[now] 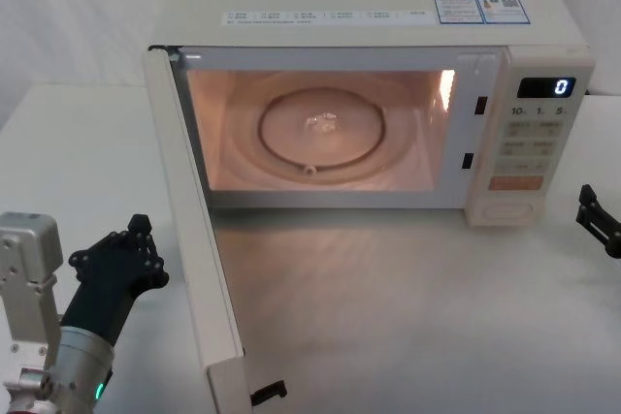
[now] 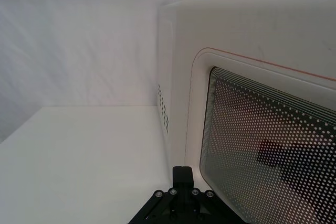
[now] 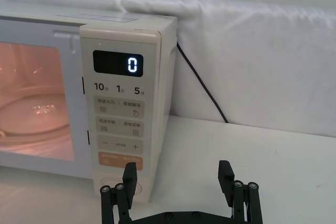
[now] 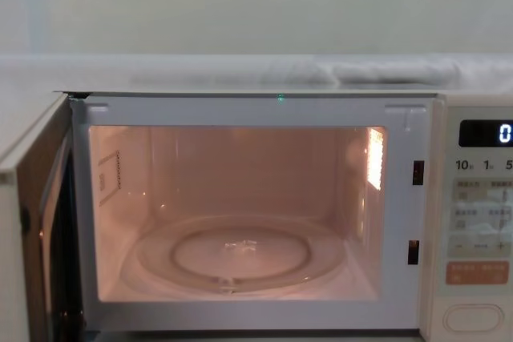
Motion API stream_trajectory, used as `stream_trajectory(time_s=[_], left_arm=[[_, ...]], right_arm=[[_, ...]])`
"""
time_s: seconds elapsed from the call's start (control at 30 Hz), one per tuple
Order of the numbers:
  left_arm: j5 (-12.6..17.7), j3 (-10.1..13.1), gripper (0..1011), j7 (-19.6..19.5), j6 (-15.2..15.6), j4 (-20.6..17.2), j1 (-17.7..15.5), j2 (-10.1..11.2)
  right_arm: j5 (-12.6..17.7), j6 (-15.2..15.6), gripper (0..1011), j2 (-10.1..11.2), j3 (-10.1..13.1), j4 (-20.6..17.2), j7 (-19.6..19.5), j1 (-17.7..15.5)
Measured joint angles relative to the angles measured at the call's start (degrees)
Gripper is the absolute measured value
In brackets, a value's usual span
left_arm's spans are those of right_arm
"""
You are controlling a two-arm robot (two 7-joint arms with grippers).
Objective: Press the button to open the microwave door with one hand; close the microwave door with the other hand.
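The cream microwave door [image 2: 252, 40] has a thin pink outline around a dark, white-dotted window [image 2: 273, 156]. The lit cavity [image 4: 232, 206] glows pinkish-orange. An orange key [image 3: 119, 159] sits above the cream button [image 4: 474, 318]. The black display [image 3: 117, 63] shows a white "0".

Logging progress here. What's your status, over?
Microwave door swung wide open, cavity lit. Left gripper outside the door, near its window. Right gripper open, backed off from the button. Nothing blocks the door's swing.

My left gripper [image 1: 136, 239] is matte black on a silver-grey cylinder, a green light glowing at its 6 o'clock end. My right gripper [image 3: 178, 174] is black too, two ridged fingers [image 3: 129, 174] studded with small silver screws.
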Motion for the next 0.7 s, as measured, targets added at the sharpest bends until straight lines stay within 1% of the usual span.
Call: stream_trajectory(time_s=[0.1, 0.17, 0.3, 0.5, 0.6, 0.63, 0.7], left_arm=[[0.01, -0.01, 0, -0.03, 0.0, 0.0, 0.0, -0.01], [-0.04, -0.14, 0, -1.16, 0.18, -0.27, 0.11, 0.22], [-0.58, -0.64, 0, -3.0, 1.82, -1.85, 0.62, 0.78], [-0.49, -1.85, 0, -5.44, 5.0, -6.52, 2.44, 2.38], [-0.3, -3.26, 0, -6.31, 6.66, -9.16, 3.93, 3.25], [-0.3, -3.26, 0, -6.31, 6.66, -9.16, 3.93, 3.25], [0.03, -4.44, 0, -6.46, 7.47, -10.56, 4.92, 3.7]], right_arm=[[0.0, 0.0, 1002, 0.0, 0.0, 0.0, 0.0, 0.0], [0.0, 0.0, 1002, 0.0, 0.0, 0.0, 0.0, 0.01], [0.0, 0.0, 1002, 0.0, 0.0, 0.0, 0.01, 0.0], [0.0, 0.0, 1002, 0.0, 0.01, 0.0, 0.0, 0.0], [0.0, 0.0, 1002, 0.0, 0.0, 0.0, 0.0, 0.0], [0.0, 0.0, 1002, 0.0, 0.0, 0.0, 0.0, 0.0], [0.0, 0.0, 1002, 0.0, 0.01, 0.0, 0.0, 0.0]])
